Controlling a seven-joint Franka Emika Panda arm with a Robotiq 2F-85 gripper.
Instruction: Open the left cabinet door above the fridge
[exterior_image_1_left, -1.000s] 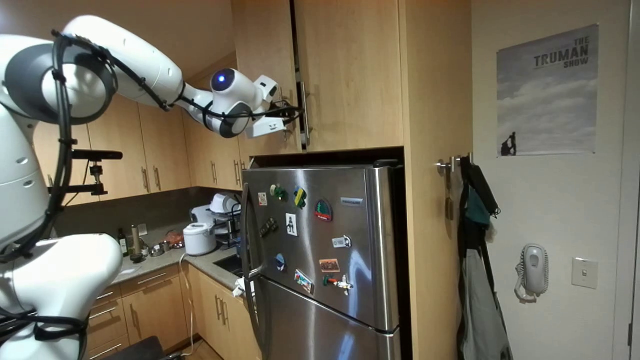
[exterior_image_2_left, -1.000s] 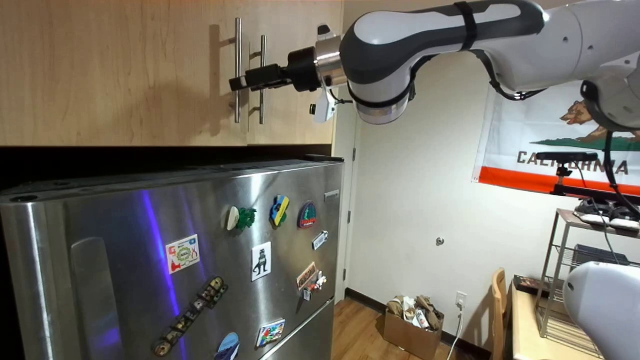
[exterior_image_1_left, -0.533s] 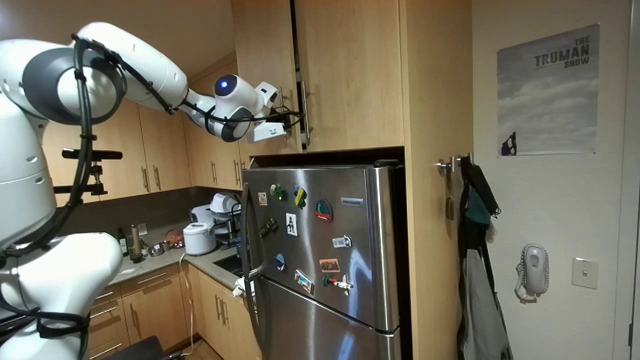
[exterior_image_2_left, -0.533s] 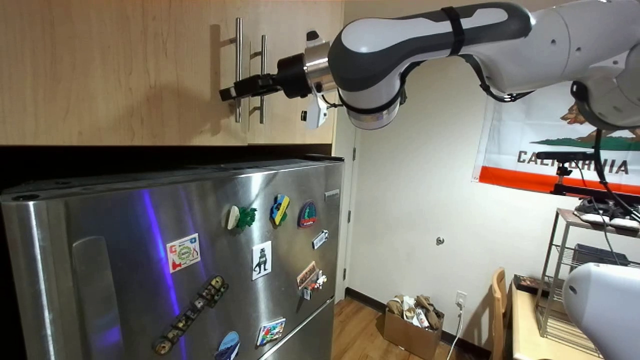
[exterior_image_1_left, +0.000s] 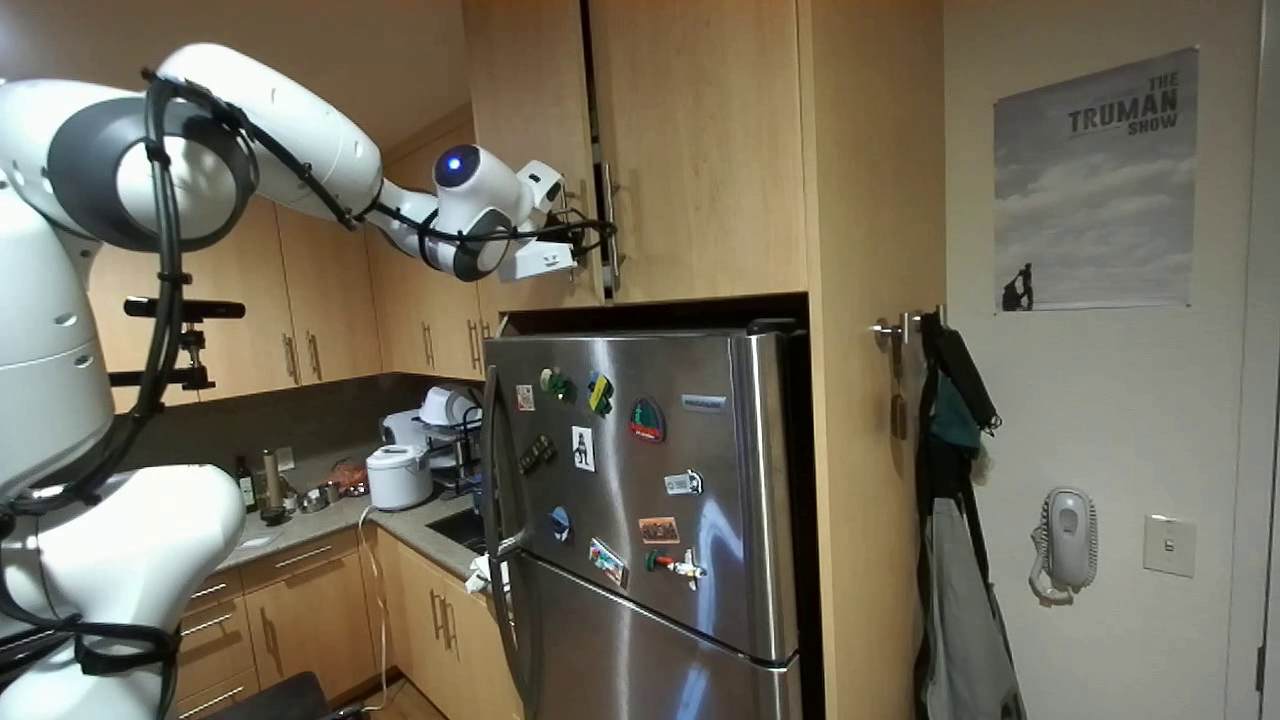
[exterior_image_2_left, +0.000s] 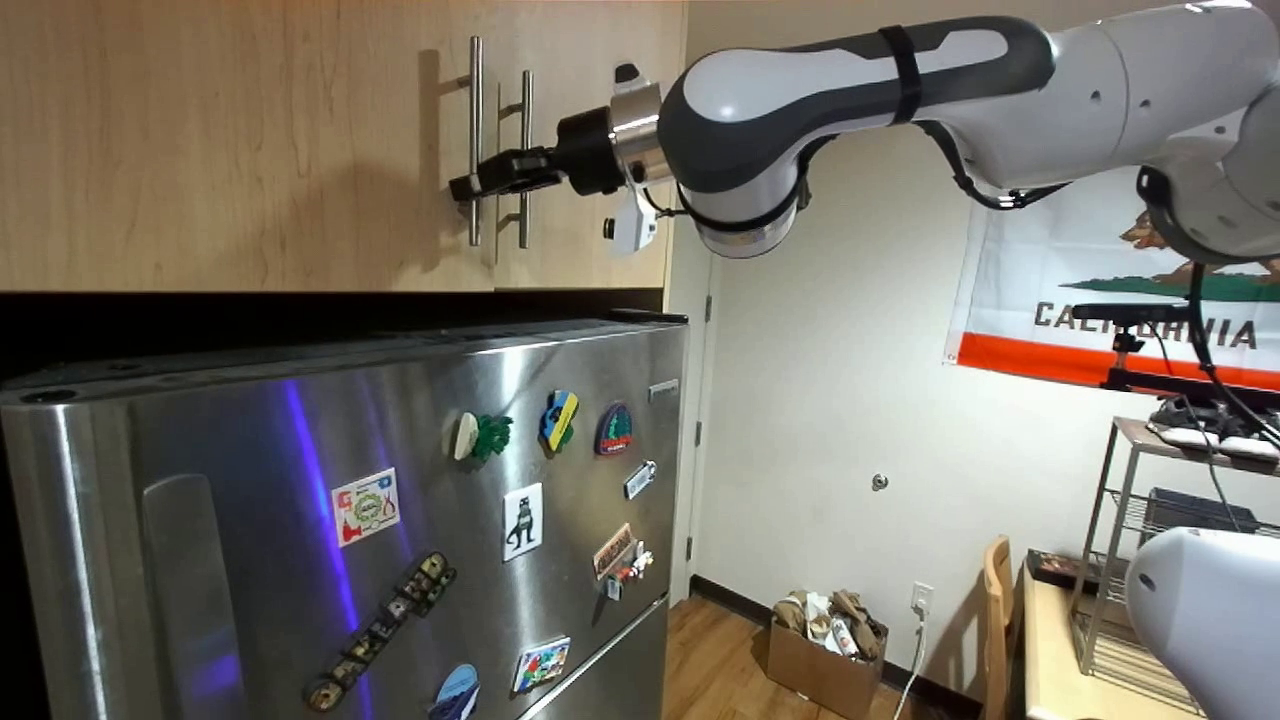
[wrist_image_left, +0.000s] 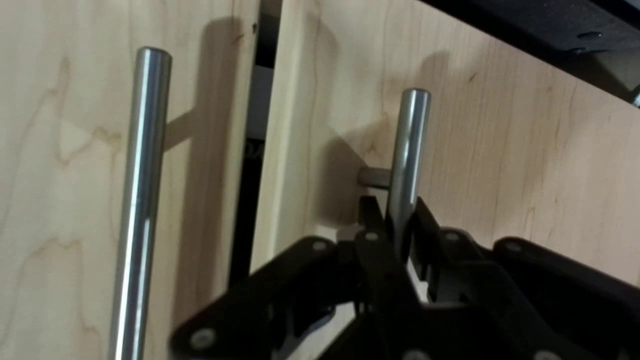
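The left cabinet door is a light-wood panel above the steel fridge. Its slim metal bar handle runs vertically. My gripper is at the lower half of this bar. In the wrist view the gripper has one black finger on each side of the handle, shut on it just past a mounting post. The gripped stretch is partly hidden by the fingers. A dark gap separates the two doors, and the left door's side edge shows along it.
Close beside is the matching wood door with its own bar handle, which is untouched. A tall wood side panel bounds the fridge on one side. Magnets dot the fridge front below the arm.
My gripper has dropped slightly and moved in around the left door's handle, and its fingers have come together on the bar. The doors look the same as before.
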